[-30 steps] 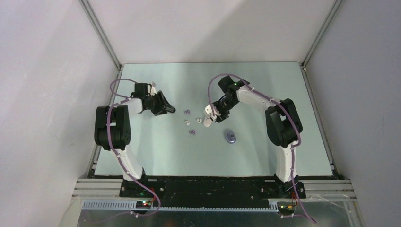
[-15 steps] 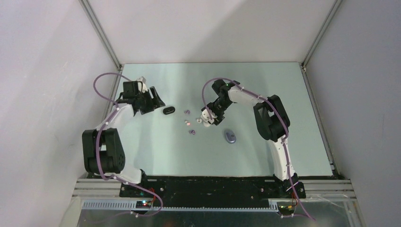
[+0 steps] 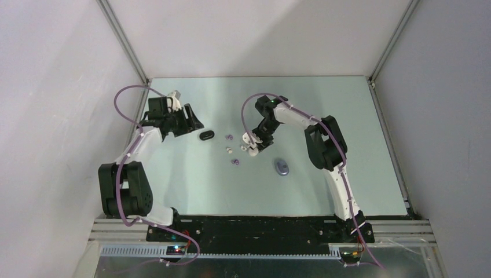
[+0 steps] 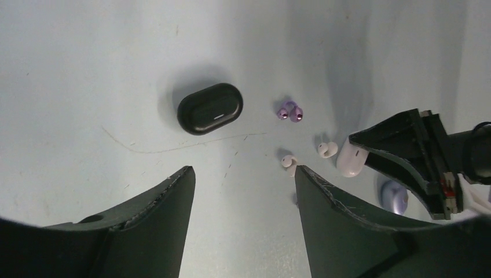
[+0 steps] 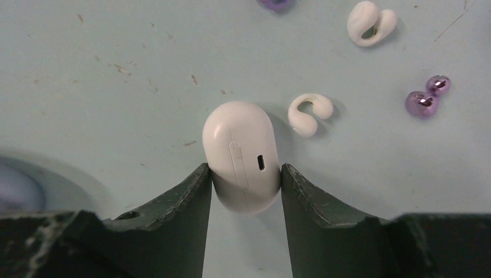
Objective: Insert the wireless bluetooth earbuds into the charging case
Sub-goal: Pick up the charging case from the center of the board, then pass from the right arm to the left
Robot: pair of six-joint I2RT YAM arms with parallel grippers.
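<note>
The right claw pinches the white case. One white earbud lies just beside the case on its left, with a second white earbud and two purple earbuds a little further left. The left claw hangs spread, the black case just right of it.

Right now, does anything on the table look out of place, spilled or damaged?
Nothing looks spilled or broken. What stands out: white earbuds and two purple earbuds lie scattered loose on the table, while the white charging case clamped in the right gripper and the black case both look shut.
</note>
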